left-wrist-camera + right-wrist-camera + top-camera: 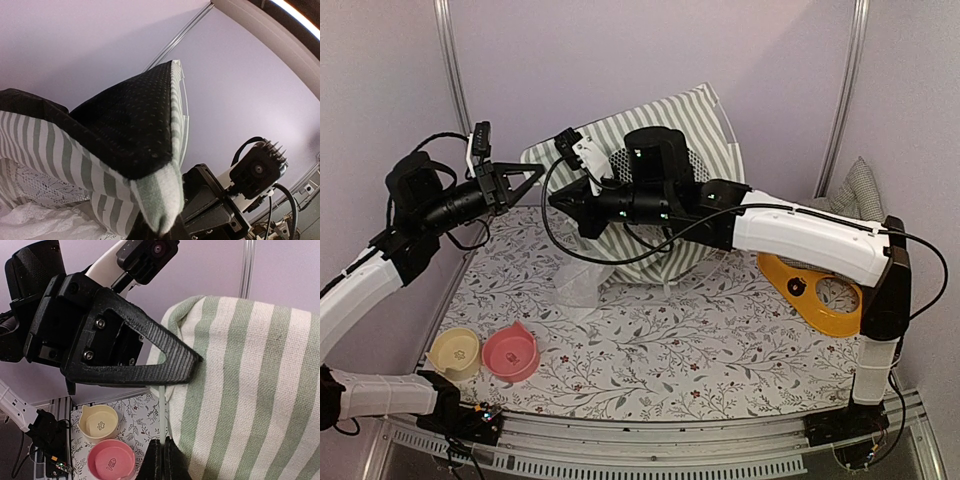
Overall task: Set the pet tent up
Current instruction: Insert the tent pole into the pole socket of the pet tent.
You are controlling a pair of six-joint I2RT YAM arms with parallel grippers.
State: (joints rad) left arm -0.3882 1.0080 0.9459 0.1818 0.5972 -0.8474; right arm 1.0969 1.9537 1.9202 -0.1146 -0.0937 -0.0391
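Green-and-white striped pet tent (705,125) raised off the table (720,350) near its far edge, gripped at its left end by two robot arms. Left gripper (532,175) at the tent's left corner, fingers pressed together on a fold of striped cloth. Just beside it, right gripper (558,200), fingers clamped on a thin white pole (162,410) running along the fabric's edge. Black mesh window (135,125) turned toward the left wrist camera, white lace (30,190) hanging below. Down on the floral cloth near the front left corner, yellow bowl (455,352) and pink bowl (510,352) side by side. Near the right edge, orange-yellow ring-shaped piece (815,290) lying flat. Behind it, in the far right corner, checked cushion (860,190) against the wall.
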